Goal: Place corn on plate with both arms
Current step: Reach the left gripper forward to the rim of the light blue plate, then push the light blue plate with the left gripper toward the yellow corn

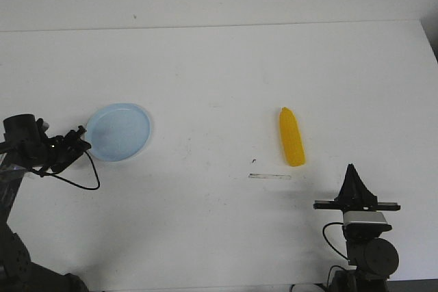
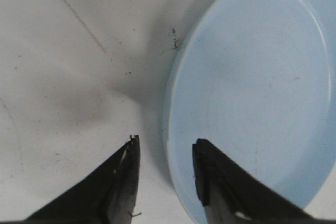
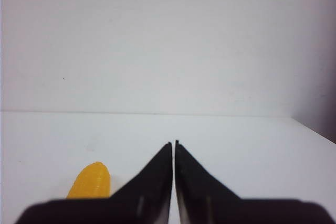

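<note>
The pale blue plate (image 1: 118, 132) lies on the white table at the left. The yellow corn (image 1: 291, 136) lies right of centre, its tapered end pointing away from me. My left gripper (image 1: 83, 136) is at the plate's left edge. In the left wrist view it (image 2: 167, 141) is open, one finger over the plate (image 2: 252, 77) and the other over the bare table, with the rim between them. My right gripper (image 1: 352, 170) is shut and empty, near the front edge, to the right of the corn and nearer me. In the right wrist view its tips (image 3: 173, 143) are together, beside the corn (image 3: 92, 181).
A thin pale strip (image 1: 269, 176) and a dark speck (image 1: 254, 161) lie on the table in front of the corn. The table's right edge (image 1: 428, 46) is well away from the right arm. A wall rises behind the far edge.
</note>
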### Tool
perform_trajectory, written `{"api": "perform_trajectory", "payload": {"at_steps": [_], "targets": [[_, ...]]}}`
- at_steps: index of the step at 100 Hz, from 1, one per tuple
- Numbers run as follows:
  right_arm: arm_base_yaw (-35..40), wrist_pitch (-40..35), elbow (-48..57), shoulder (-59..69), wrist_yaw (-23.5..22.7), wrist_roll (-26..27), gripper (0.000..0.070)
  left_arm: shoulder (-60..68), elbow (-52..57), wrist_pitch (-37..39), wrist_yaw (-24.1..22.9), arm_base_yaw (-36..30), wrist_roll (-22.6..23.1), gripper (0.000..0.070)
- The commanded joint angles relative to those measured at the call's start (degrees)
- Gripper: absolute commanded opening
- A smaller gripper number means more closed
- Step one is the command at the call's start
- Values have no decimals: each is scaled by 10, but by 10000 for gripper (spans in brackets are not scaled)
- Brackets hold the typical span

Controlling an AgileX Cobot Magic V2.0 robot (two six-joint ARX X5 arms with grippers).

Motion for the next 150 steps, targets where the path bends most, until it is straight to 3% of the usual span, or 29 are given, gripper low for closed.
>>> {"api": "perform_trajectory", "payload": {"at_steps": [1, 55, 59, 65, 71, 107, 127, 150], "targets": [[0, 6, -1, 0, 0, 3, 11, 17, 10, 4, 5, -2, 1, 215], [0, 6, -1, 0, 0, 3, 10, 56, 10, 18, 5, -32, 1, 195], [0, 6, -1, 0, 0, 3, 11, 56, 10, 20, 5, -33, 1, 173], [0, 6, -1, 0, 0, 3, 11, 56, 10, 21, 5, -33, 1, 65], [0, 6, -1, 0, 0, 3, 10, 56, 10, 22, 5, -32, 1, 0], [0, 6, -1, 0, 0, 3, 10, 14, 10, 20, 10, -49, -7, 1], [0, 6, -1, 0, 0, 3, 11, -24, 10, 20, 11, -112, -21, 1], [0, 6, -1, 0, 0, 3, 10, -24, 10, 29, 2, -245, -30, 1]]}}
